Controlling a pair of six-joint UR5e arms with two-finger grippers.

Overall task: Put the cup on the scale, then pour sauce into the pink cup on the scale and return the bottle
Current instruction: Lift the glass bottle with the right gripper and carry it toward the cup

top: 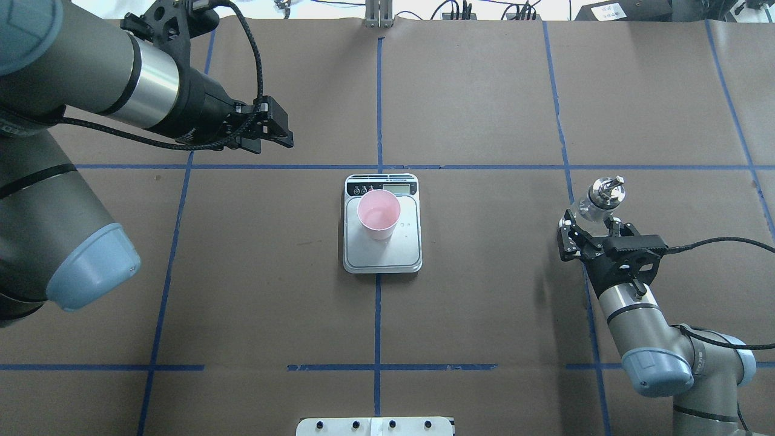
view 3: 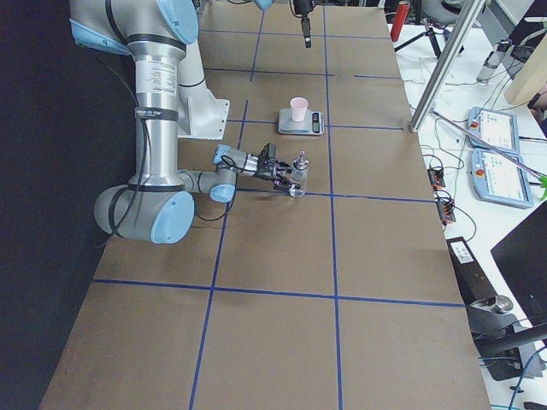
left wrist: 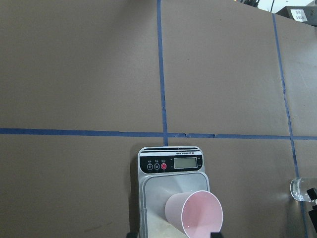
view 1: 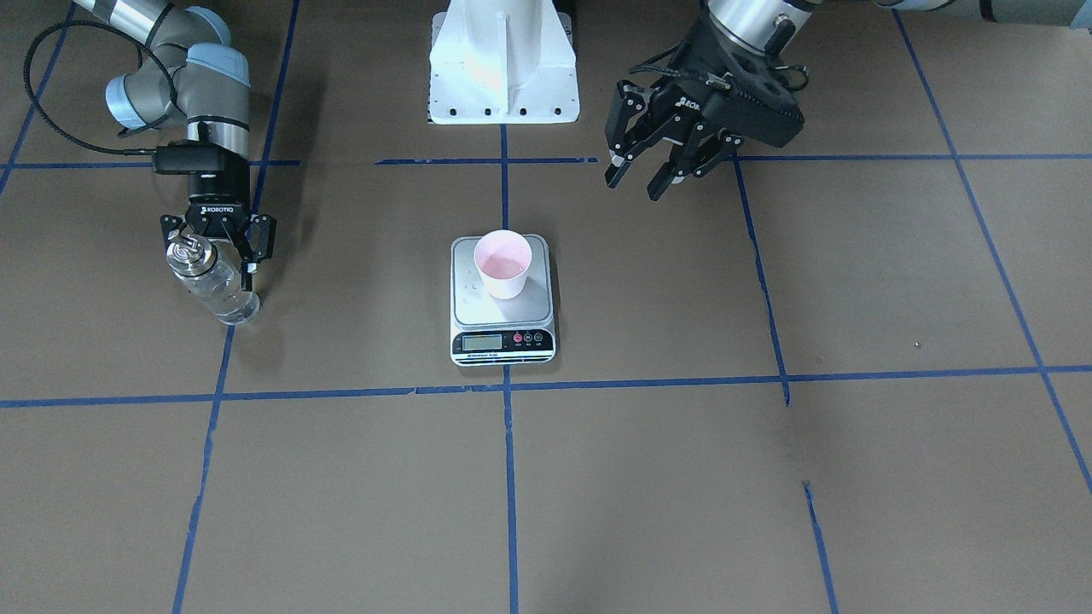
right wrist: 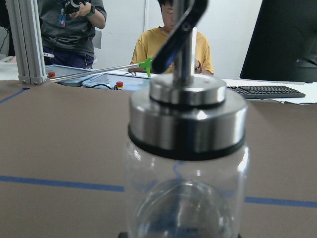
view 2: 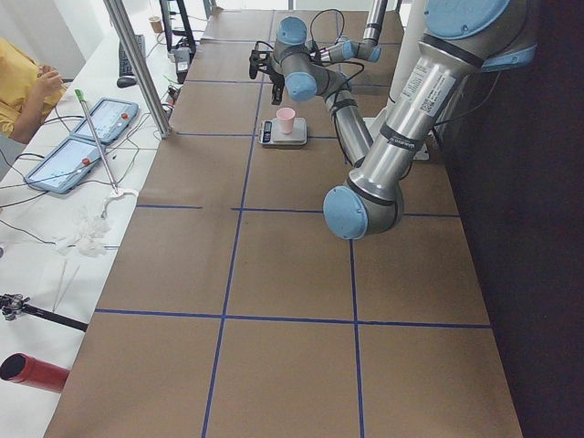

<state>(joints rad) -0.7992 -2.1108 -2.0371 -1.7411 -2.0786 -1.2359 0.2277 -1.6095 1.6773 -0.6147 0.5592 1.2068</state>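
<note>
Right gripper (view 1: 213, 266): your fingers are closed on the small clear glass bottle with the shiny metal cap and spout (view 1: 220, 290). The pads press the glass.
Bottle: upright on the brown paper-covered table with blue tape lines (view 1: 768, 477), right between the right gripper's fingers. Its cap and spout fill that wrist's view.
Left gripper (view 1: 636, 188): hangs above the table with fingers apart, holding nothing.
Small pale pink tapered plastic cup (view 1: 512, 286): upright on the steel platform, well off to the left of your right gripper. From the left gripper it sits to the right and back toward the robot's base.
Small silver rectangular digital scale (view 1: 473, 303): flat on the table under the cup, with its display strip on the side away from the robot.
Clear liquid (view 1: 503, 269): a shallow pool in the cup's bottom — whether the bottle holds any, you can't tell.
</note>
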